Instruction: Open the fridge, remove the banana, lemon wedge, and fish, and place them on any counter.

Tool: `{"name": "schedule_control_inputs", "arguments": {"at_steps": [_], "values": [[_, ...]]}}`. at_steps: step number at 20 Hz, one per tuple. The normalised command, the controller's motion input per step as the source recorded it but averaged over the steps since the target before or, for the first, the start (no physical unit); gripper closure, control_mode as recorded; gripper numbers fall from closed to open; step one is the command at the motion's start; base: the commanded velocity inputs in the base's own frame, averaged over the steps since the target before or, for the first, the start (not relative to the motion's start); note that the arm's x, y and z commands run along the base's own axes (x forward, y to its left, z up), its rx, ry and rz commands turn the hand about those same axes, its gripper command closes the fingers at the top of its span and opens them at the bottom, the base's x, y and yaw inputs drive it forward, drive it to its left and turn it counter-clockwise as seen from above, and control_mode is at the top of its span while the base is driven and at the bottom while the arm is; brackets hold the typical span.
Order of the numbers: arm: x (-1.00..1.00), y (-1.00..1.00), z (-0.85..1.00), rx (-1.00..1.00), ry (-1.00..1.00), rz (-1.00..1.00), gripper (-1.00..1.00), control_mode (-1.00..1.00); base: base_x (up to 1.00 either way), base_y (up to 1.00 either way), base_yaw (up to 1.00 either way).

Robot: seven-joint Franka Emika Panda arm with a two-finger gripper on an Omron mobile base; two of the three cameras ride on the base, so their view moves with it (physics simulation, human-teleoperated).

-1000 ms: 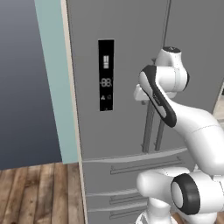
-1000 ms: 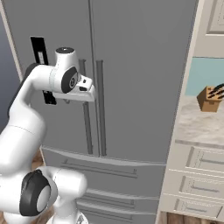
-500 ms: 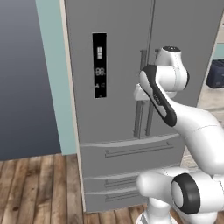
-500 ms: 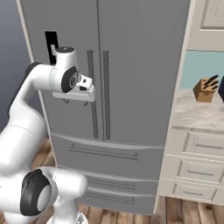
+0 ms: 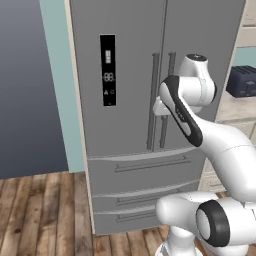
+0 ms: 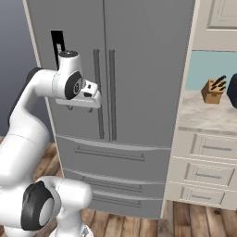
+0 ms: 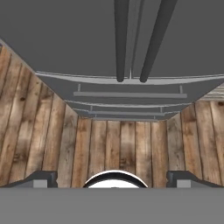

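Left base view: one fridge [image 5: 135, 75] straight ahead, doors closed, two long handles [image 5: 152, 102] running vertical.

Right base view: same fridge, three drawers below; table [image 6: 206, 115] off to its right with one knife block [image 6: 214, 90].

Hand view: gripper [image 7: 112, 178] fingers spread wide apart, holding nothing, over the wood floor [image 7: 127, 148].

Grey fridge [image 5: 130, 75] upright, doors shut
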Motion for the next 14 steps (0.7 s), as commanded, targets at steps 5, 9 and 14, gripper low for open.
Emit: {"name": "schedule_control_inputs", "arguments": {"at_steps": [5,9,14], "values": [[0.00,0.00,0.00,0.00,0.00,0.00,-1.00,1.00,0.00,0.00,0.00],[0.00,0.00,0.00,0.00,0.00,0.00,-1.00,1.00,0.00,0.00,0.00],[0.00,0.00,0.00,0.00,0.00,0.00,-1.00,1.00,0.00,-0.04,0.00]]}}
